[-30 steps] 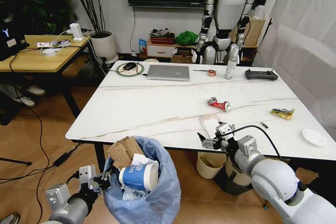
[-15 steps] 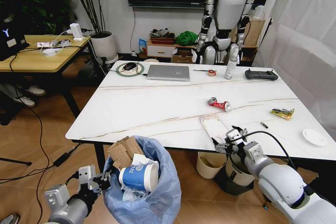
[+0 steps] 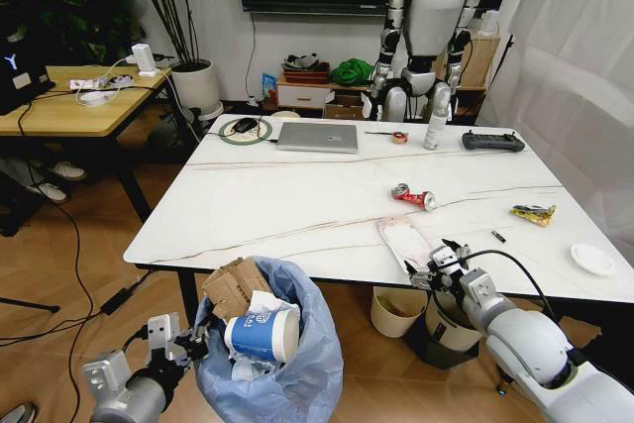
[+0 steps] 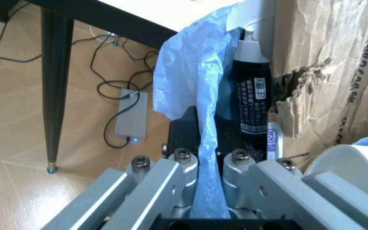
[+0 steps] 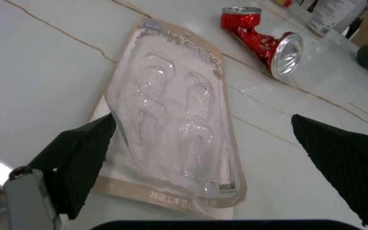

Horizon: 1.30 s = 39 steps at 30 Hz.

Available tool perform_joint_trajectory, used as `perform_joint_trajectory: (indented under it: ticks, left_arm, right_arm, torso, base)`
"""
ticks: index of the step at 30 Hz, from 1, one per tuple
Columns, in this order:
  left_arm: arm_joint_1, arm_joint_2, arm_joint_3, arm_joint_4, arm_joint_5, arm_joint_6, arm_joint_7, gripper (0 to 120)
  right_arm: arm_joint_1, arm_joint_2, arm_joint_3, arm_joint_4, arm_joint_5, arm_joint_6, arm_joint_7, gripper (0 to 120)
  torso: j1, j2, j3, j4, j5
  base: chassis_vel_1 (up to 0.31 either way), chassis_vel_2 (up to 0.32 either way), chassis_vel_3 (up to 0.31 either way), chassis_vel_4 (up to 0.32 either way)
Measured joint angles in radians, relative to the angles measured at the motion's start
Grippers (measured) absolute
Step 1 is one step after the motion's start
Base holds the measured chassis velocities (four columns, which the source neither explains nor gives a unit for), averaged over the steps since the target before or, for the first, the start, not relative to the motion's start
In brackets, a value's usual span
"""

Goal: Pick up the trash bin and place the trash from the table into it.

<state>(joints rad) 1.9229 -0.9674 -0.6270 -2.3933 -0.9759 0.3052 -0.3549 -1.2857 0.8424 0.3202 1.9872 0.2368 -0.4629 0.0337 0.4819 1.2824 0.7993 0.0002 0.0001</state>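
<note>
The left gripper (image 3: 188, 342) hangs below the near edge of the table (image 3: 287, 205), its jaws pinched on the blue bag at the rim of the trash bin (image 3: 287, 373), which it holds up off the floor in front of the table. In the left wrist view the bag's plastic (image 4: 200, 143) runs straight down between the closed jaws. The bin already holds torn brown cardboard (image 3: 234, 287), crumpled white paper (image 3: 265, 301) and a blue paper cup (image 3: 263, 332) lying on its side. The right gripper (image 3: 436, 266) is at the near edge of the table with its jaws spread wide, one to each side of the near end of a flat plastic blister pack (image 5: 174, 129). Just beyond the pack lies a crushed red can (image 3: 413, 195), and farther to the right a yellow-green snack wrapper (image 3: 534, 212).
</note>
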Motion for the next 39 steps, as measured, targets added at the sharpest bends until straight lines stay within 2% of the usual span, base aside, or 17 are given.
perform_joint_trajectory:
  ticks: [9, 12, 14, 15, 20, 22, 28, 30, 31, 34, 35, 38, 39]
  left_arm:
    - [0.000, -0.004, -0.002, 0.002, 0.000, 0.000, 0.000, 0]
    - [-0.001, -0.005, -0.003, 0.002, 0.000, 0.000, 0.000, 0]
    - [-0.001, -0.004, -0.003, 0.003, 0.000, 0.000, 0.000, 0]
    - [-0.002, -0.004, -0.004, 0.004, 0.000, 0.000, 0.000, 0]
    - [-0.004, -0.002, -0.004, 0.005, -0.003, 0.000, -0.001, 0]
    - [-0.005, -0.001, -0.005, 0.005, -0.004, 0.000, -0.001, 0]
    - [-0.008, 0.004, -0.008, 0.007, -0.011, 0.000, -0.002, 0]
    - [-0.008, 0.005, -0.008, 0.007, -0.012, 0.000, -0.002, 0]
    - [-0.009, 0.006, -0.008, 0.007, -0.013, 0.000, -0.002, 0]
    - [-0.010, 0.008, -0.008, 0.008, -0.014, 0.000, -0.003, 0]
    - [-0.010, 0.008, -0.008, 0.008, -0.014, 0.000, -0.003, 0]
    - [-0.011, 0.008, -0.007, 0.009, -0.017, 0.001, -0.003, 0]
    - [-0.013, 0.009, -0.007, 0.011, -0.017, 0.001, -0.003, 0]
  right_arm:
    - [0.027, 0.004, -0.010, -0.041, -0.003, 0.026, -0.007, 100]
    - [0.027, 0.006, -0.012, -0.052, -0.006, 0.038, -0.013, 87]
    - [0.027, 0.006, -0.012, -0.053, -0.006, 0.041, -0.014, 86]
    - [0.027, 0.007, -0.013, -0.054, -0.006, 0.043, -0.015, 79]
    - [0.029, 0.006, -0.015, -0.057, 0.000, 0.044, -0.020, 58]
    - [0.029, 0.006, -0.016, -0.058, 0.001, 0.045, -0.020, 55]
    - [0.034, 0.009, -0.027, -0.065, 0.010, 0.046, -0.020, 30]
    - [0.035, 0.009, -0.028, -0.065, 0.013, 0.046, -0.020, 26]
    - [0.037, 0.009, -0.030, -0.066, 0.016, 0.046, -0.020, 20]
    - [0.042, 0.010, -0.034, -0.070, 0.019, 0.046, -0.020, 12]
    - [0.042, 0.010, -0.034, -0.070, 0.019, 0.046, -0.020, 12]
    - [0.047, 0.012, -0.037, -0.075, 0.027, 0.046, -0.021, 0]
    - [0.051, 0.013, -0.039, -0.077, 0.041, 0.046, -0.021, 0]
  torso:
    - [0.000, 0.000, 0.000, 0.0000, -0.0001]
    - [0.000, 0.000, 0.000, 0.0000, 0.0000]
    - [0.000, 0.000, 0.000, 0.0000, 0.0000]
    - [0.000, 0.000, 0.000, 0.0000, 0.0000]
    - [0.000, 0.000, 0.000, 0.0000, -0.0001]
    - [0.000, 0.000, 0.000, 0.0000, -0.0001]
    - [0.000, 0.000, 0.000, 0.0000, -0.0001]
    - [0.000, 0.000, 0.000, 0.0000, 0.0000]
    - [0.000, 0.000, 0.000, 0.0000, -0.0001]
    - [0.000, 0.000, 0.000, 0.0000, -0.0001]
    - [0.000, 0.000, 0.000, 0.0000, -0.0001]
    - [0.000, 0.000, 0.000, 0.0000, -0.0001]
    - [0.000, 0.000, 0.000, 0.0000, -0.0001]
  base:
    - [0.000, 0.000, 0.000, 0.000]
    - [0.000, 0.000, 0.000, 0.000]
    - [0.000, 0.000, 0.000, 0.000]
    - [0.000, 0.000, 0.000, 0.000]
    - [0.000, 0.000, 0.000, 0.000]
    - [0.000, 0.000, 0.000, 0.000]
    - [0.000, 0.000, 0.000, 0.000]
    - [0.000, 0.000, 0.000, 0.000]
    - [0.000, 0.000, 0.000, 0.000]
    - [0.000, 0.000, 0.000, 0.000]
    - [0.000, 0.000, 0.000, 0.000]
    - [0.000, 0.000, 0.000, 0.000]
    - [0.000, 0.000, 0.000, 0.000]
